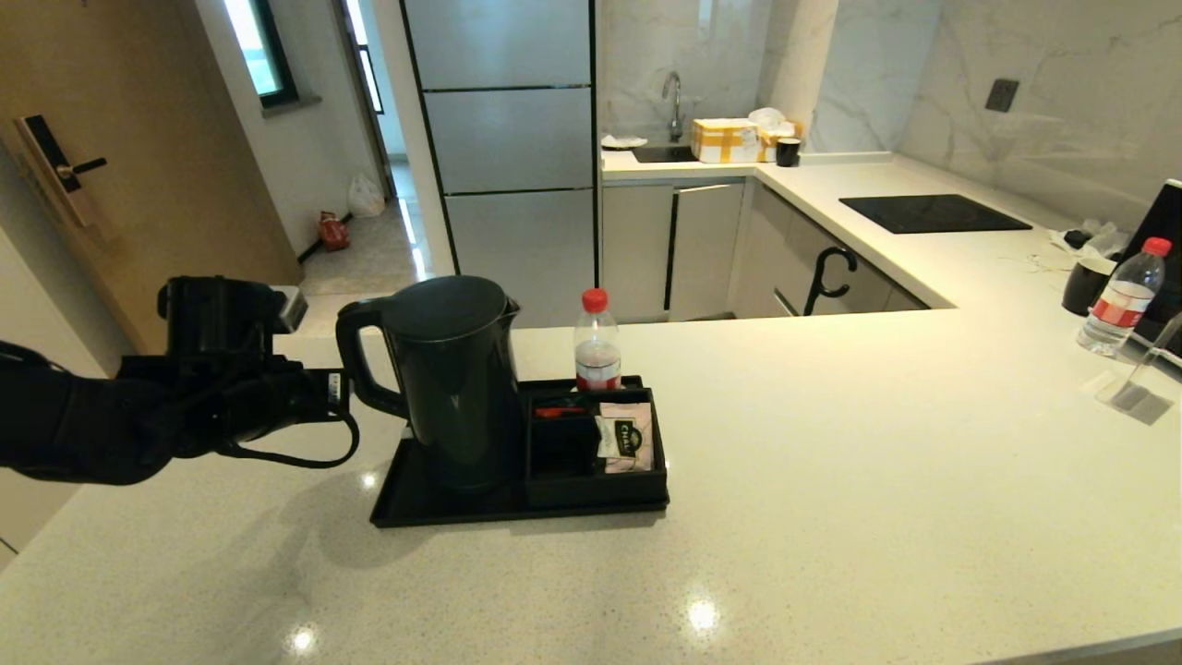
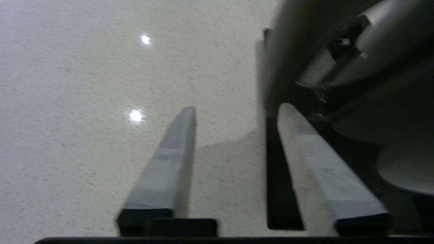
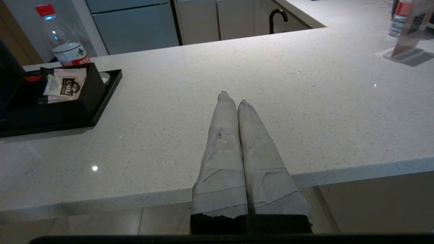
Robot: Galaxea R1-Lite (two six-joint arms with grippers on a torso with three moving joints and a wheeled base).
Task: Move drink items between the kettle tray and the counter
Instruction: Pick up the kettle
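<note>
Left gripper (image 2: 235,110) sits just left of the kettle (image 1: 454,379), level with its handle, jaws apart, gripping nothing; left wrist view shows one finger over bare tabletop (image 1: 831,480), the other over the tray (image 1: 406,503) edge. Kettle stands on the tray. Right of the kettle, the tray's boxed section holds the sachet (image 1: 626,436); a red-capped bottle (image 1: 597,340) stands behind. Right gripper (image 3: 232,98), seen only in its wrist view, hangs at the tabletop's near edge well right of the kettle, jaws together, empty.

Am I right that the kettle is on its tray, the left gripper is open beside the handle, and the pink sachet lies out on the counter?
Not quite. The head view shows the sachet in the tray's boxed section, not on the counter. The kettle and open left gripper are as stated.
</note>
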